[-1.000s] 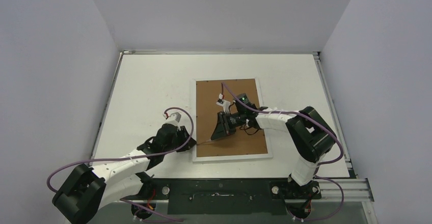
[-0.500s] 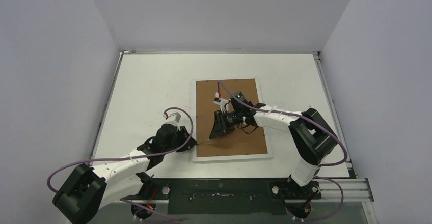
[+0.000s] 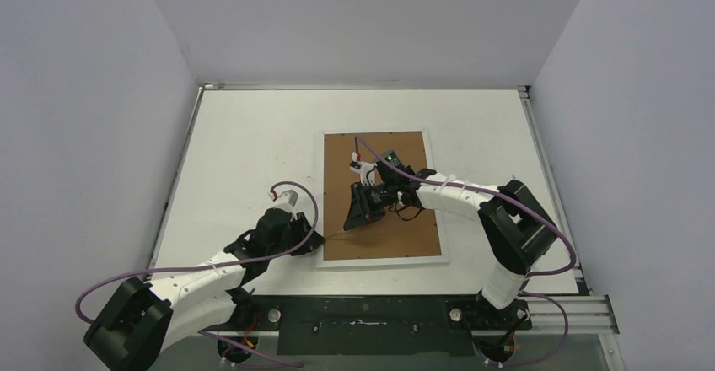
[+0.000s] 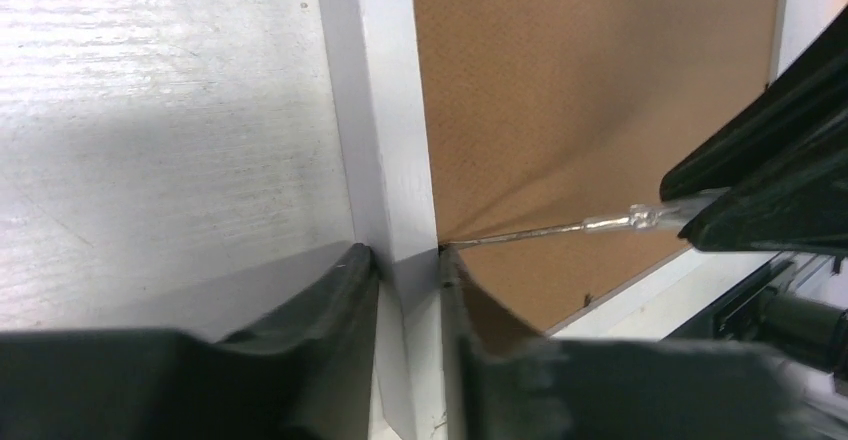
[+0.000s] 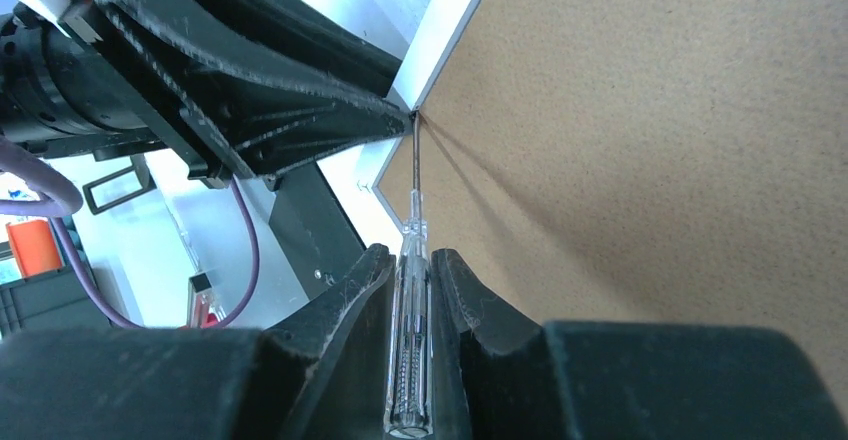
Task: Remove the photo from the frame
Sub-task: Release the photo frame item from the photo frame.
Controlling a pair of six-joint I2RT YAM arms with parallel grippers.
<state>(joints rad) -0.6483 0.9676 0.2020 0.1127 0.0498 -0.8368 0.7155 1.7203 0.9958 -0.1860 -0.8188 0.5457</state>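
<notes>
though the frame (image 4: 385, 110) lies face down with its backing board (image 4: 580, 80) in place, no photo shows. right gripper (image 5: 412, 265) pinches a screwdriver (image 5: 411, 360) probing the edge; left gripper (image 4: 405, 260) straddles the border, clamping unclear.

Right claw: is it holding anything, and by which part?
Yes. The right gripper pinches a thin tool by its clear handle; the metal shaft points out to the white edge of the frame.
</notes>
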